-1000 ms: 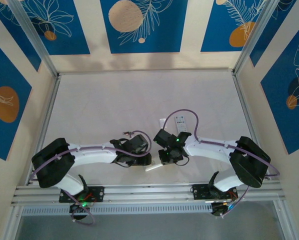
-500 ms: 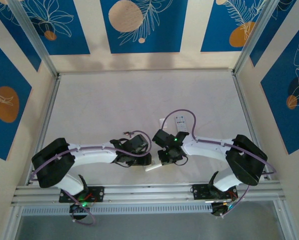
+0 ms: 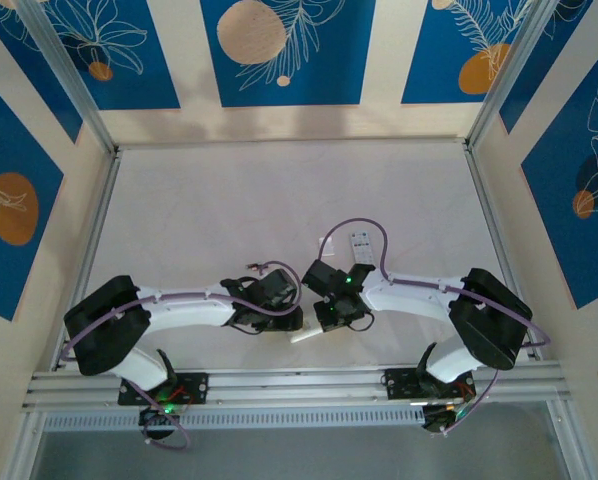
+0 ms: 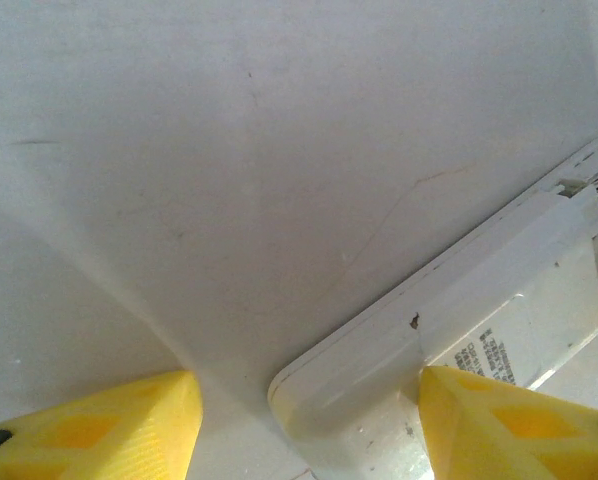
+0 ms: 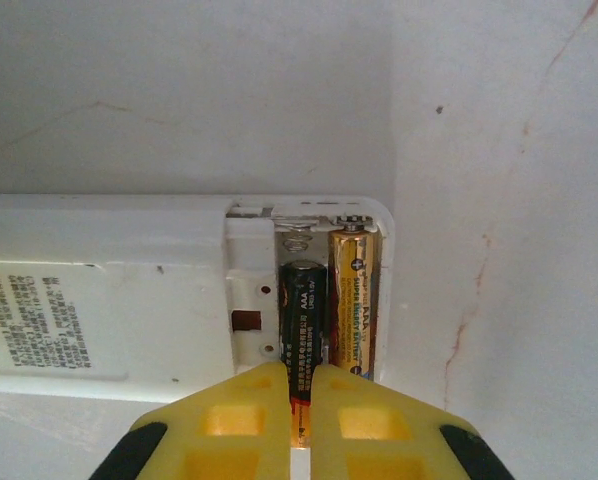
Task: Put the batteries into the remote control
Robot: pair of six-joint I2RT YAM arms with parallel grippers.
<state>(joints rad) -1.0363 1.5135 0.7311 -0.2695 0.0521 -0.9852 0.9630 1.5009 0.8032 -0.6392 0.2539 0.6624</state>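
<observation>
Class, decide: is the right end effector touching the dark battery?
Touching. Right wrist view: the right end effector is shut on the dark battery at its near end, no gap.

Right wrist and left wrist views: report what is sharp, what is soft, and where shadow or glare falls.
Right wrist: print on the dark battery and gold battery in the remote is sharp, the yellow fingers slightly soft, the table greyer on the left. Left wrist: a broad shadow darkens the lower left, the remote's label is partly legible, a glare strip beside it.
</observation>
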